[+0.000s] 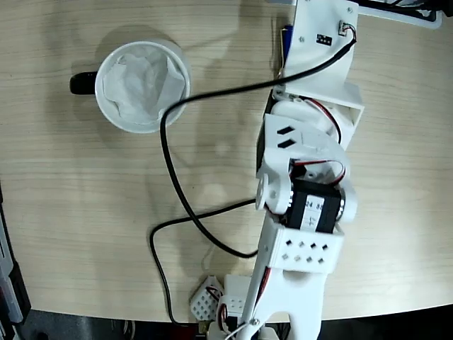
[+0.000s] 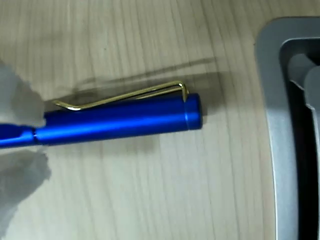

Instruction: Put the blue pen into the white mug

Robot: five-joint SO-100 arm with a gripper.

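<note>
Fingers (image 2: 22, 132) just above blue pen (image 2: 120, 120), flat on table (image 2: 150, 200), well apart from white mug (image 1: 143, 85).

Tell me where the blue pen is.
In the wrist view the blue pen lies on the wooden table, left of a grey device.

Wooden table (image 1: 85, 212): white mug (image 1: 141, 85), blue pen (image 2: 120, 122).
</note>
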